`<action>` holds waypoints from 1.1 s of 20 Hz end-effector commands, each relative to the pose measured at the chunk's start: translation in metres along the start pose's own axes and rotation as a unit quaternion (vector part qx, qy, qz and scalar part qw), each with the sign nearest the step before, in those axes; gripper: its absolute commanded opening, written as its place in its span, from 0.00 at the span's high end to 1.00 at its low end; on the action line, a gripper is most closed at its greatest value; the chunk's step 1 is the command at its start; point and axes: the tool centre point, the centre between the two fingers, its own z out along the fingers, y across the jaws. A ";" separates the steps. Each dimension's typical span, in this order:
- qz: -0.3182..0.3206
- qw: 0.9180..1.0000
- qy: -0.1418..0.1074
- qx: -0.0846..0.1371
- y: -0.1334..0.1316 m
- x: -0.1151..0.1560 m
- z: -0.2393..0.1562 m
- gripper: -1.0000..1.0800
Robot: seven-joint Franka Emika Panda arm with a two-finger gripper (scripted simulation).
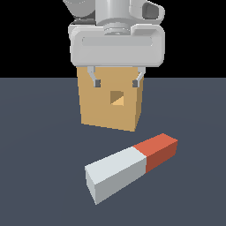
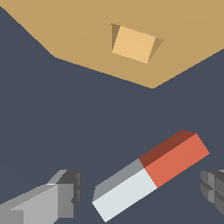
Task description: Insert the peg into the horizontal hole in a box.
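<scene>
The peg (image 1: pixel 131 165) lies flat on the dark floor, its pale grey-white end toward the exterior view's left and its red-orange end toward the right. Behind it stands the tan box (image 1: pixel 95 110), with the square horizontal hole (image 1: pixel 117 98) in the middle of its face. My gripper (image 1: pixel 116 82) hangs high in front of the box, open, with nothing between its fingers. In the wrist view the peg (image 2: pixel 148 175) lies slantwise below the gripper (image 2: pixel 141 190), between the two fingers (image 2: pixel 65 194) but well under them. The box (image 2: pixel 78 35) and its hole (image 2: pixel 133 43) sit beyond.
A flat dark grey-blue floor (image 1: pixel 39 176) carries both peg and box. Beyond its far edge the background is black. Nothing else stands on the floor.
</scene>
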 end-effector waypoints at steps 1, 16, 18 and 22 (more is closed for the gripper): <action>0.000 1.000 0.000 0.000 0.000 0.000 0.000 0.04; 0.096 0.995 0.000 0.000 0.010 -0.018 0.021 0.04; 0.123 0.992 0.000 -0.001 0.012 -0.024 0.027 0.04; 0.189 0.982 0.000 -0.001 0.016 -0.038 0.042 0.04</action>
